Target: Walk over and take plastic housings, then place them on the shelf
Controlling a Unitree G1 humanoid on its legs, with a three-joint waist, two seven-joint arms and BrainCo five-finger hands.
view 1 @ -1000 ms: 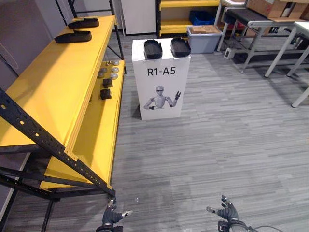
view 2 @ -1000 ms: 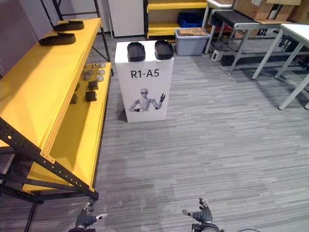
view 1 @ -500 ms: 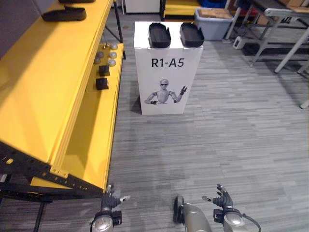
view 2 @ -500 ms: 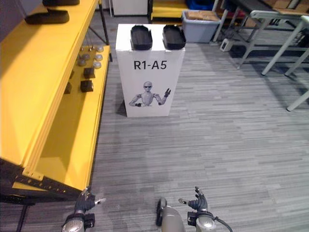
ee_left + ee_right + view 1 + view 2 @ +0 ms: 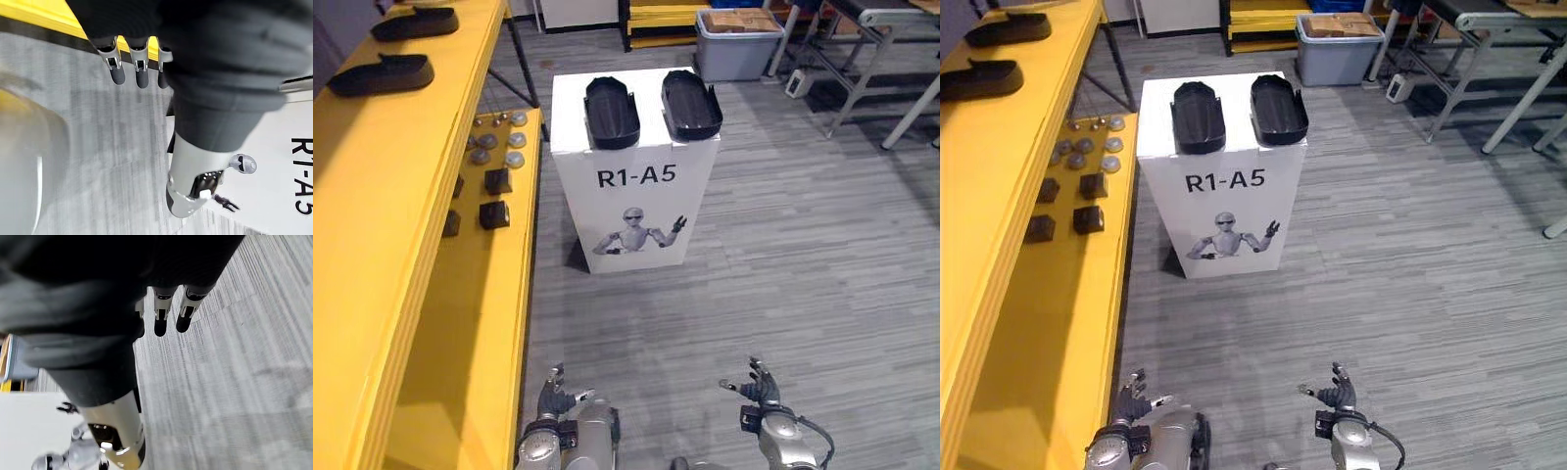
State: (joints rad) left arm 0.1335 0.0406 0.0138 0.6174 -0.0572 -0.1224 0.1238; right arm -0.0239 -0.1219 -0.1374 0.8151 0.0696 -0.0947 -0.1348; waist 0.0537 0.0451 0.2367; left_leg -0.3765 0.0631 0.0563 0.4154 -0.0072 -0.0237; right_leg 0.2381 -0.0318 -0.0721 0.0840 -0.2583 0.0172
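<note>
Left hand and right hand both hang with fingers loose, gripping nothing — the two black plastic housings sit side by side well ahead of the fingertips, on a white box with black lettering and a robot cartoon.

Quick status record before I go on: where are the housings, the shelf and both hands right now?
on stand: two black plastic housings, side by side atop the white stand
shelf: yellow shelf at the robot's left; shelved housings, two, on its top tier
left hand: open, empty, low over the floor
right hand: open, empty, low over the floor
picked up: nothing yet
</note>
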